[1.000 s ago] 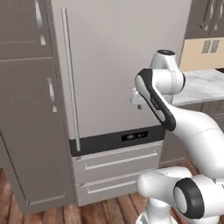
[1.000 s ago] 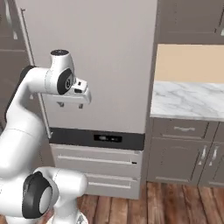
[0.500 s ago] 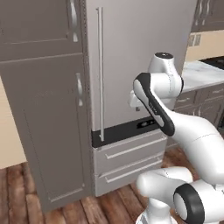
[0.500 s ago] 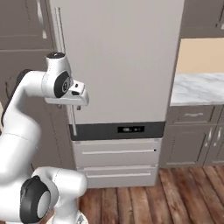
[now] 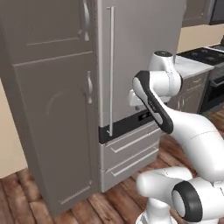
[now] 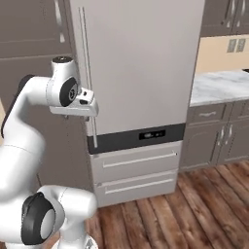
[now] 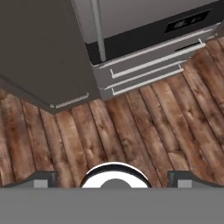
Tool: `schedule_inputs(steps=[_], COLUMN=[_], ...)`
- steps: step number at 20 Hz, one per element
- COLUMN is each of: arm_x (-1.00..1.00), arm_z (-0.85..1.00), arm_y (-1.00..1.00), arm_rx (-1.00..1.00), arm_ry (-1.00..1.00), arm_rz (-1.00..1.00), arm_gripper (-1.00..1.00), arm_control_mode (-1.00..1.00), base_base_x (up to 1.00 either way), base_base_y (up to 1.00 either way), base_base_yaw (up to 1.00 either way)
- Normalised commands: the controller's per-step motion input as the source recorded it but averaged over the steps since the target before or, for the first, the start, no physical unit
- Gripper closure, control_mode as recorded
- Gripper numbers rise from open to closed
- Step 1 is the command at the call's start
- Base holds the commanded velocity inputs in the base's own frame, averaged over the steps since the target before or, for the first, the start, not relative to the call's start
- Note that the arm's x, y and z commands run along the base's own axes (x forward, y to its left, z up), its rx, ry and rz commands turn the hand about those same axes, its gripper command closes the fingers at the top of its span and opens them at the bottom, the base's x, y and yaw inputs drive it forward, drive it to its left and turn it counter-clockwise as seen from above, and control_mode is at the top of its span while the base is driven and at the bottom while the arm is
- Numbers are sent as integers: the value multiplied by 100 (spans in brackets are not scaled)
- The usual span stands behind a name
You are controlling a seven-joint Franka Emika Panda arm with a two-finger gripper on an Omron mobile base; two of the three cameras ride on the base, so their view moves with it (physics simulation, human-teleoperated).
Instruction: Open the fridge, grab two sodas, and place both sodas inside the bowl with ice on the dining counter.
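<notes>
Nothing is in my claw (image 6: 80, 115) that I can see, though I cannot tell if it is open or closed; it hangs pointing floorward, with the fridge (image 6: 141, 73) shut just ahead and its handle (image 6: 88, 78) close by, presumably my first grab.

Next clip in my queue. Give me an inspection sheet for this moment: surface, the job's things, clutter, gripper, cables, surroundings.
Surface: brown wooden plank floor in front of the appliance; a white marble counter to the right of it.
Job's things: tall light-grey fridge is shut, its long silver bar handle untouched, dark display band and two drawers closed. Sodas and bowl: nothing seen.
Clutter: nothing seen.
Gripper: the white arm's gripper hangs close to the handle in the right base view, pointing down; its fingers are too hidden to judge.
Cables: nothing seen.
Surroundings: brown-grey arched-panel cabinet left of the fridge; dark stove at the far right.
</notes>
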Motion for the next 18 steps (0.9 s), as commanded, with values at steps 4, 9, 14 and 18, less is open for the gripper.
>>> schedule_inputs(steps=[4,9,14,18], arm_x=[0,0,0,0], arm_z=[0,0,0,0], arm_y=[0,0,0,0], arm_rx=[0,0,0,0], arm_ry=[0,0,0,0], arm_rz=[0,0,0,0], arm_gripper=[-100,-100,-100,-100], arm_control_mode=[100,100,100,100], base_base_x=[12,19,43,40], base_base_y=[77,71,42,47], base_base_yaw=[-36,-32,-23,-20])
